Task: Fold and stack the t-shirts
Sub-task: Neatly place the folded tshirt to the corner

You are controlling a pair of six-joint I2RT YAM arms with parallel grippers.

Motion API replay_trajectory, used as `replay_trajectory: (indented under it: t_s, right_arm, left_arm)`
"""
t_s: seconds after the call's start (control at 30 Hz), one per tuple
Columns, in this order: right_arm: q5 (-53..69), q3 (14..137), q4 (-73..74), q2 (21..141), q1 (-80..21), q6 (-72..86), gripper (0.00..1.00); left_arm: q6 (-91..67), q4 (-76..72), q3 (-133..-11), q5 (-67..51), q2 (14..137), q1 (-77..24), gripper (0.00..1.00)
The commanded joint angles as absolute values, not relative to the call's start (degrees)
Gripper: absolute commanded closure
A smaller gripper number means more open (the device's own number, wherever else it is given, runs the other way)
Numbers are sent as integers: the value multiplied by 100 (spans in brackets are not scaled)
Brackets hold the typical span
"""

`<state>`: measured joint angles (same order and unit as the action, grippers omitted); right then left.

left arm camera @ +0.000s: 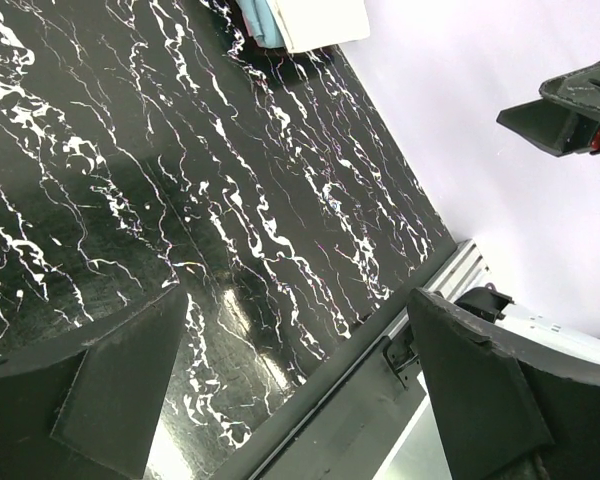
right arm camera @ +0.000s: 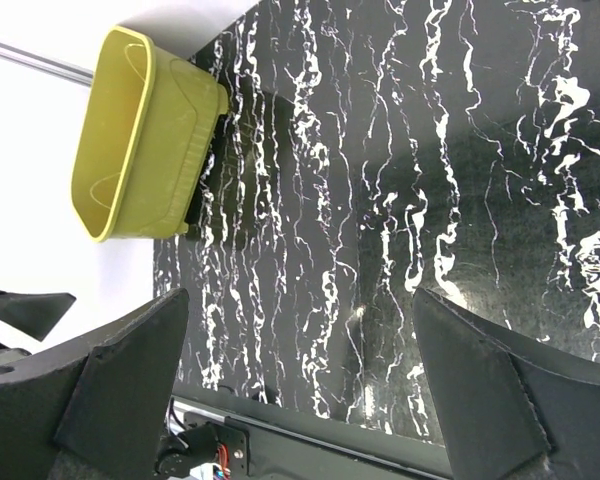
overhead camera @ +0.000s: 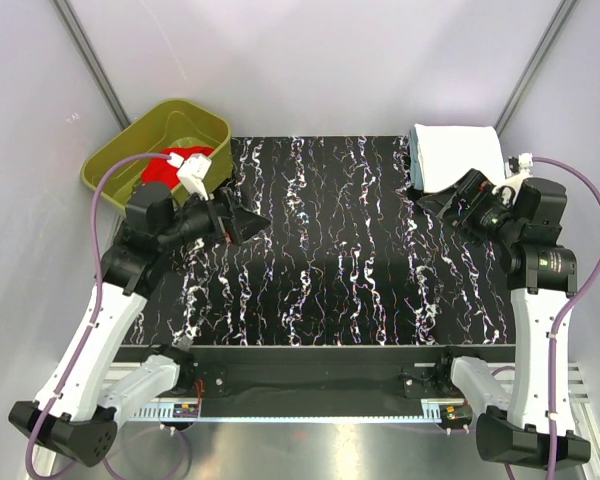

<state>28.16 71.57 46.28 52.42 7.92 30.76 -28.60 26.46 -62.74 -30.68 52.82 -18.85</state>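
The left tool is wide, with nothing between its fingers. It hovers over the bare counter, just beside the tub. The right tool is also wide and holds nothing; it hangs near the far right corner, well clear of the folded white shirt. This shirt lies on the counter in that corner. In the left wrist view a bluish layer shows under it, but I cannot tell what it is.

The red shirt lies crumpled in the tub at the far left, partly hidden by the left wrist. I see nothing else inside the tub.

I judge that the red shirt must come out next. If the left tool enters at a slant, a finger may strike the rim and push or tip the tub. A shallow pinch may catch one layer only, so the cloth drags on the rim and slips. The right tool is well clear of the folded shirt, but a careless swing could spoil the fold.
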Motion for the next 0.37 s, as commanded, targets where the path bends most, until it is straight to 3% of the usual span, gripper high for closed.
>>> replay_trajectory:
  t_s: [0.0,0.33]
  right_arm:
    - [2935,7198,4360,5115,791,3260,0]
    - [2909,7366,4412,5142,791,3234,0]
  left_arm:
    - [-2699,2549,-6442,-3033,5045,-1863,1]
    - [-2663,2294,-6372,-2830,4623,-1863,1]
